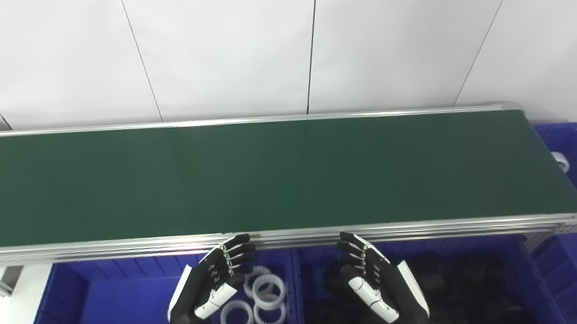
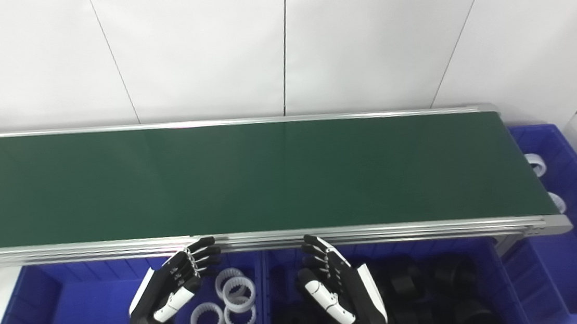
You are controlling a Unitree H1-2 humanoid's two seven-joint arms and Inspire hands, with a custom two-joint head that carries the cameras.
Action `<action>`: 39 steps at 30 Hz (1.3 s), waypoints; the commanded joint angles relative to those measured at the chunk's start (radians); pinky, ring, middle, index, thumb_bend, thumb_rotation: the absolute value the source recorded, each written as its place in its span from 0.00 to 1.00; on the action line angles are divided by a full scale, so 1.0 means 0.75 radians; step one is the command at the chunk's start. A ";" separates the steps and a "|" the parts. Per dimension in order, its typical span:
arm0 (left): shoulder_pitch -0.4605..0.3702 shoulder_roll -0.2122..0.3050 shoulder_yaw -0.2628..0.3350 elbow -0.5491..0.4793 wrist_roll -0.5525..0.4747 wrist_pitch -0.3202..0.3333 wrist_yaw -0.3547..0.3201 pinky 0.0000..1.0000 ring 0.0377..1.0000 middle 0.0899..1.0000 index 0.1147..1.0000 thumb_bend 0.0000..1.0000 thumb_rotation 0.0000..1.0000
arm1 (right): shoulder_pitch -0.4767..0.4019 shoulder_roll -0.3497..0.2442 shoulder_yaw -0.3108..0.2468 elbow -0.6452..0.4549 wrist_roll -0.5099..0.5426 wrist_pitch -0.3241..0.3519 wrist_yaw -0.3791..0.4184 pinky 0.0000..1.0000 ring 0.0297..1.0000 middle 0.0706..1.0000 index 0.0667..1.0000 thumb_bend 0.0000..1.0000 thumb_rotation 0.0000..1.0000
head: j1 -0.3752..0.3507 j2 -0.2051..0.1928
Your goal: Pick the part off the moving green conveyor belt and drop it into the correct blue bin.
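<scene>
green belt bare; left hand over white rings; right hand over black parts

Green belt, blue bins w/ white rings & black parts, blk/white hands

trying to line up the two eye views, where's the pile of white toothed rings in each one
Left eye view: white toothed rings lie bottom centre-left, in the left blue bin, beside the left hand.
Right eye view: the same rings sit further left in the picture, again beside the left hand.
Shared landmark: the green conveyor belt just above them.
</scene>
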 commanded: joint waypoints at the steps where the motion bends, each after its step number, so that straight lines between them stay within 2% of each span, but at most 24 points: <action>1: -0.011 0.009 0.002 -0.043 -0.015 -0.043 -0.013 0.67 0.72 0.74 0.77 0.87 0.61 | -0.013 0.014 0.002 -0.018 0.006 -0.025 -0.010 0.72 0.79 0.82 0.87 0.52 0.73 | 0.002 0.000; 39: -0.018 0.002 0.002 -0.030 0.004 -0.044 0.001 0.68 0.72 0.75 0.78 0.89 0.61 | -0.020 0.010 0.003 -0.010 0.012 -0.021 -0.011 0.73 0.79 0.82 0.87 0.53 0.73 | 0.009 -0.010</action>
